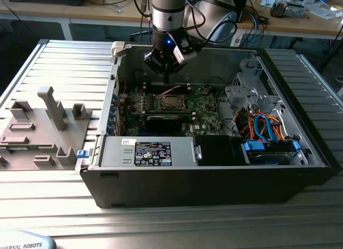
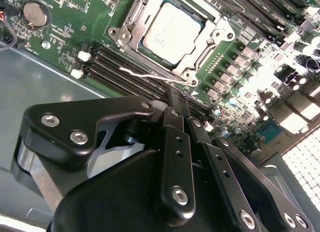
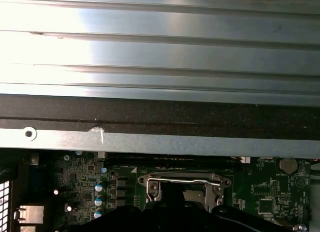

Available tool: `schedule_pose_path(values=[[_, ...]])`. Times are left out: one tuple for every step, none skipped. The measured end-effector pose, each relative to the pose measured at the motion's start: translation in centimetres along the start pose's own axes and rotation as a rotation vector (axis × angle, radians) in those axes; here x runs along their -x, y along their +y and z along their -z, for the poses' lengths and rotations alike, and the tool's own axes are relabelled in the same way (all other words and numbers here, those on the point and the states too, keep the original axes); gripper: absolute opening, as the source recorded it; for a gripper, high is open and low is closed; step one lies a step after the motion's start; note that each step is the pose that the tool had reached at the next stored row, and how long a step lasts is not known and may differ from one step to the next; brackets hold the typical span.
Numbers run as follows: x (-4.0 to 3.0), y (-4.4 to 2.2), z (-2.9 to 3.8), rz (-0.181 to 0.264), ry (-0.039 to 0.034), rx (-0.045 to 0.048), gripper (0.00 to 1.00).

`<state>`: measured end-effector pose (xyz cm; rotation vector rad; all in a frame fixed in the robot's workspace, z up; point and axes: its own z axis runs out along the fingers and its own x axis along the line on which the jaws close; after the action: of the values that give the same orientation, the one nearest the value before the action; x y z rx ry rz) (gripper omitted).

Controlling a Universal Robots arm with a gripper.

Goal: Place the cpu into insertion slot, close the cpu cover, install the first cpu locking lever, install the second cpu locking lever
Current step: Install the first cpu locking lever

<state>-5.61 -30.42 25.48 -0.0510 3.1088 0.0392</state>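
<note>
The cpu, a dull silver square, lies in the insertion slot on the green motherboard. The cpu cover lies flat around it, its window framing the chip. One thin silver locking lever stands loose off the socket's back side; in the exterior view this lever slants up above the board. My gripper hangs just above that lever, its black fingers closed together on nothing. In the exterior view the gripper hovers over the board behind the socket. The first wrist view shows the socket frame and a lever bar.
The motherboard sits deep in an open black computer case. Memory slots run beside the socket. A drive cage and bundled cables fill the exterior view's right. A grey fixture plate lies outside the case at the left.
</note>
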Motion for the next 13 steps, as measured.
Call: schedule_pose_path(values=[[0.02,0.0,-0.01,0.0,0.0,0.0,0.11],[0.03,0.0,-0.01,0.0,0.0,-0.0001,0.11],[0.05,0.0,-0.03,0.0,0.0,0.0,0.11],[0.07,0.0,-0.04,0.0,0.0,-0.0001,0.11],[0.08,0.0,-0.05,0.0,0.0,0.0,0.11],[0.09,0.0,-0.06,0.0,-0.0001,0.0,0.11],[0.12,-0.01,-0.07,0.0,0.0,0.0,0.11],[0.13,-0.01,-0.08,0.0,0.0,0.0,0.11],[0.22,-0.01,-0.13,0.0,0.0,0.0,0.11],[0.27,-0.01,-0.18,0.0,-0.0001,0.0,0.11],[0.28,-0.01,-0.18,0.0,0.0,0.0,0.11],[0.29,-0.02,-0.19,0.0,-0.0001,0.0,0.11],[0.31,-0.02,-0.2,0.0,0.0,0.0,0.11]])
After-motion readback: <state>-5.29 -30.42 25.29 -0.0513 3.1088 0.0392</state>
